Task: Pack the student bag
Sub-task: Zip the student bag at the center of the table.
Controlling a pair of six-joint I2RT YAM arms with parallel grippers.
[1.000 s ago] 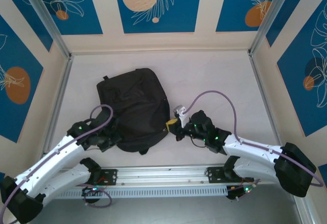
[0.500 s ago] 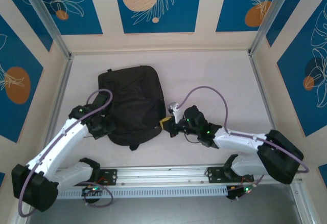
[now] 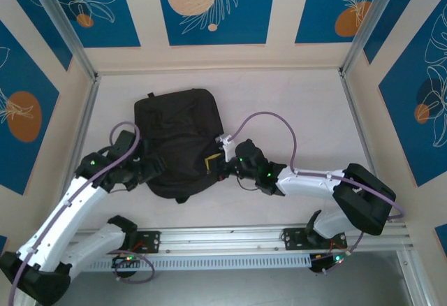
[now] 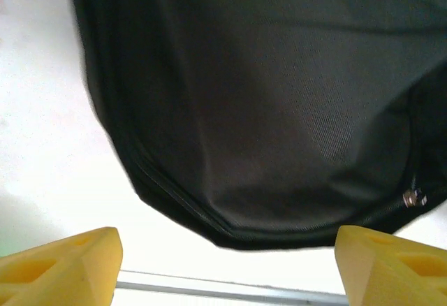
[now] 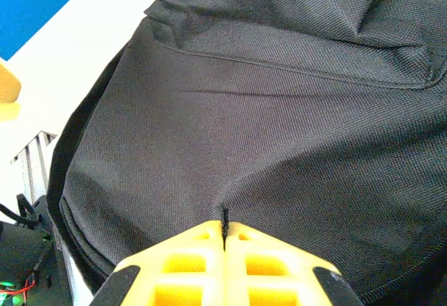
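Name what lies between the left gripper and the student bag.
In the left wrist view, only air separates the open left gripper from the student bag.

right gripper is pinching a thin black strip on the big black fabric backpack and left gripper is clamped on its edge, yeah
Not the left gripper: the left wrist view shows it open, yellow fingers wide apart, nothing between them. The right gripper is shut on a thin black strip of the big black fabric backpack.
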